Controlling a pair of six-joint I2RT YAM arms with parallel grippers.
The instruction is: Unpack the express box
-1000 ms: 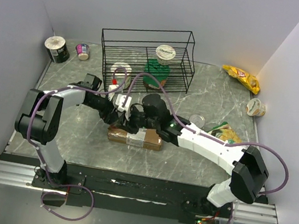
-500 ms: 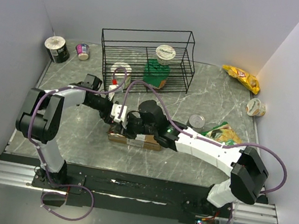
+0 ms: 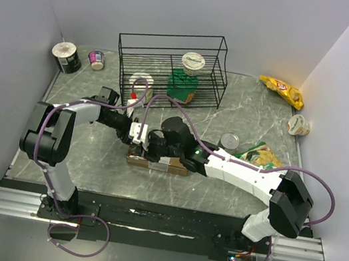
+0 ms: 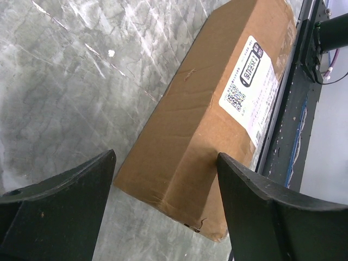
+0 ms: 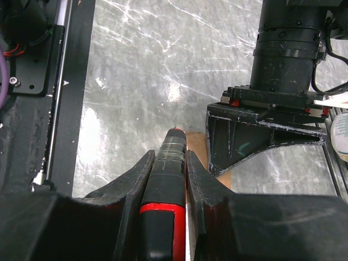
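Note:
The express box (image 3: 160, 163) lies flat on the marble table, a long brown carton with its white label (image 4: 248, 86) facing up. My left gripper (image 4: 166, 157) is open and straddles the box's left end; its right finger (image 4: 255, 196) rests against the box's side and the other finger stands off it. My right gripper (image 5: 169, 157) is shut on a red and black cutter (image 5: 169, 179). The cutter's tip sits at the box's left end (image 5: 197, 145), right beside the left gripper's fingers (image 5: 261, 136). In the top view both wrists crowd over that end.
A black wire rack (image 3: 219, 56) stands behind, holding a green tub with a white lid (image 3: 184, 81). Two cups (image 3: 66, 57) sit at the back left. At right are a can (image 3: 229, 141), a green snack bag (image 3: 261, 154), a yellow chip bag (image 3: 281, 90) and a small tub (image 3: 299, 125).
My right arm has barely moved, keeping the cutter at the box's left end. The left gripper's fingers have drawn in slightly. The box has stayed put.

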